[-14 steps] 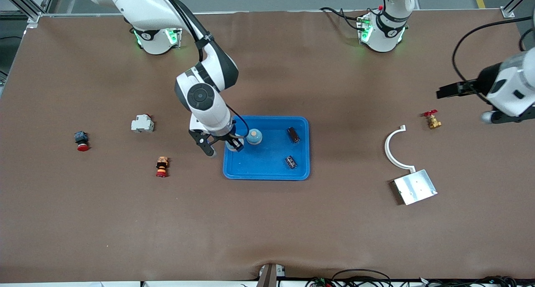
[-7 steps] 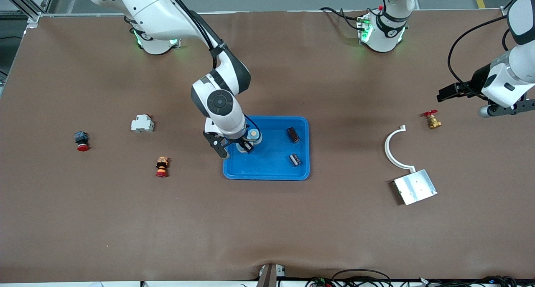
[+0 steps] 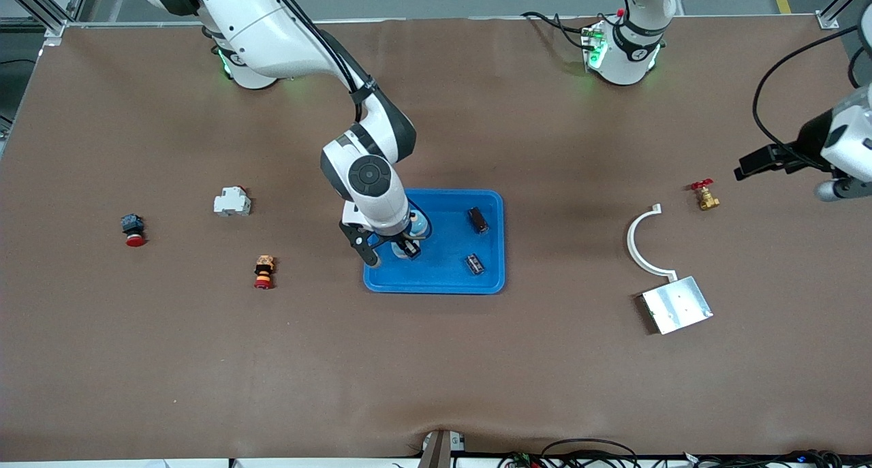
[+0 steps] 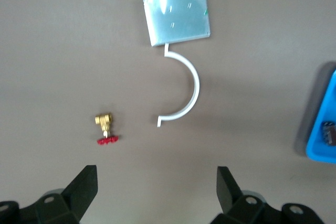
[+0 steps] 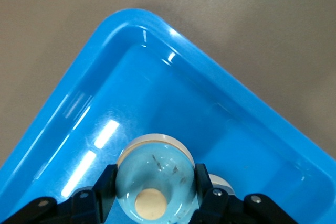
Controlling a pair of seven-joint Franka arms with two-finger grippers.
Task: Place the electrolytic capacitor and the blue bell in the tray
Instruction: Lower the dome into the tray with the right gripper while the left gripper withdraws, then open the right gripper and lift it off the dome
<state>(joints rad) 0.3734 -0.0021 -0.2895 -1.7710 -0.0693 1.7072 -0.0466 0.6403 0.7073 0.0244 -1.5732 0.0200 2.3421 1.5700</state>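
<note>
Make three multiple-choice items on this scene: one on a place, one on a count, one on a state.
1. Where is the blue bell?
A. On the metal plate
B. In the tray
C. Beside the brass valve

2. How many capacitors lie in the tray?
A. One
B. Two
C. Four

3. What is the left gripper doing?
A. Gripping the valve
B. Gripping the plate
C. Open and empty, over bare table

Key:
1 B: the right gripper is shut on the bell, with blue tray floor around it.
2 B: two dark cylinders show in the front view.
3 C: its fingers stand wide apart with nothing between them.
</note>
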